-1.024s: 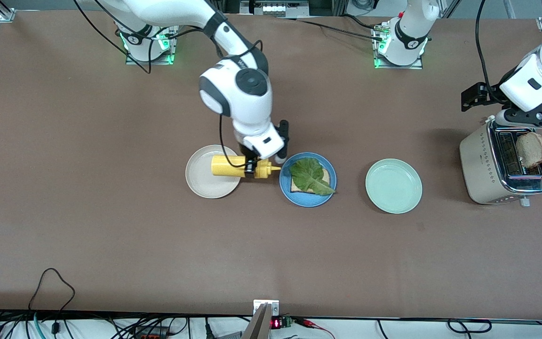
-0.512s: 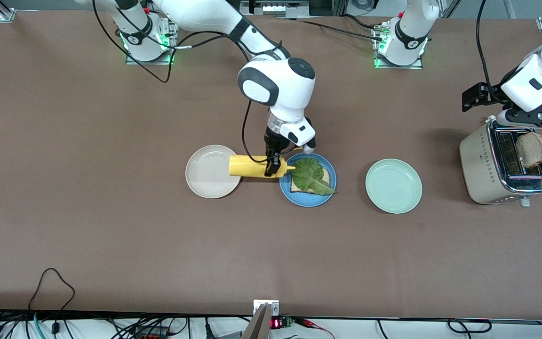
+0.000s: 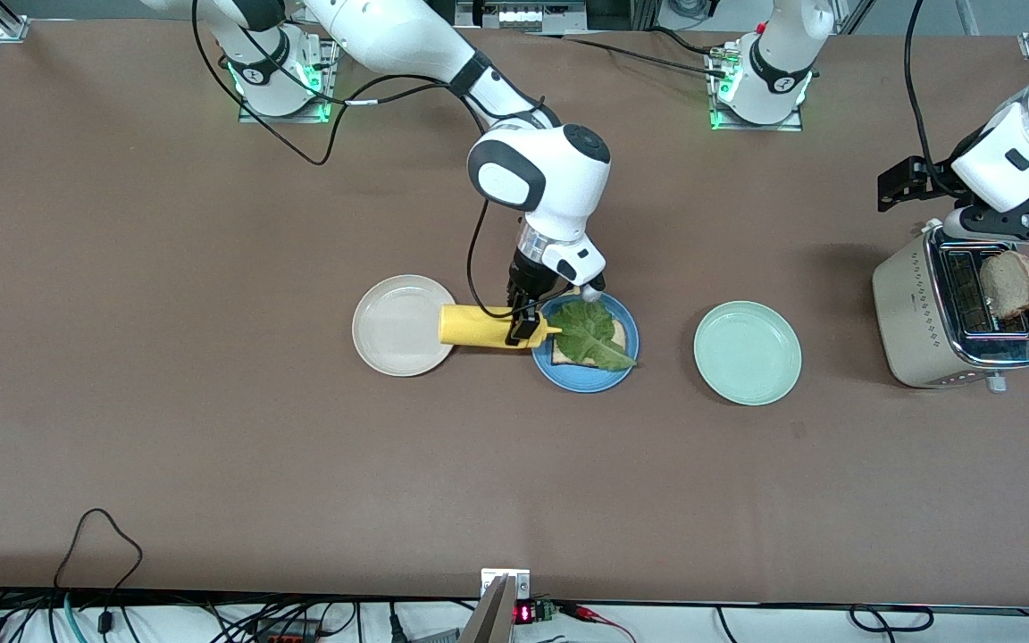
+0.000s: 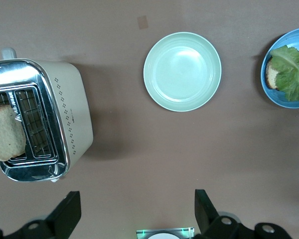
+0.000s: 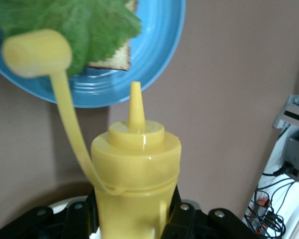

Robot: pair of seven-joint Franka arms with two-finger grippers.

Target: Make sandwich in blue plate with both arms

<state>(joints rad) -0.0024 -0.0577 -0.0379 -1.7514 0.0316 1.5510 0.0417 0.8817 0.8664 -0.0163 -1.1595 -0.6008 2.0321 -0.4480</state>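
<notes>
Gripping a yellow squeeze bottle (image 3: 479, 326), the right end effector (image 3: 525, 323) holds it sideways, nozzle over the blue plate (image 3: 582, 376), where lettuce (image 3: 591, 333) covers one bread slice (image 3: 619, 337).

Left wrist view: the left end effector (image 4: 134, 214), fingers spread and empty, waits above the toaster (image 4: 37, 119).

Right wrist view: the bottle's cap (image 5: 37, 52) dangles uncapped.

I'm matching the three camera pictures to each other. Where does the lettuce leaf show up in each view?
Front view: the lettuce leaf lies on bread in the blue plate, mid-table.
Left wrist view: leaf at the picture's edge, beside the mint-green plate.
Right wrist view: leaf above the yellow bottle's nozzle.
Shared landmark: the blue plate.
</notes>
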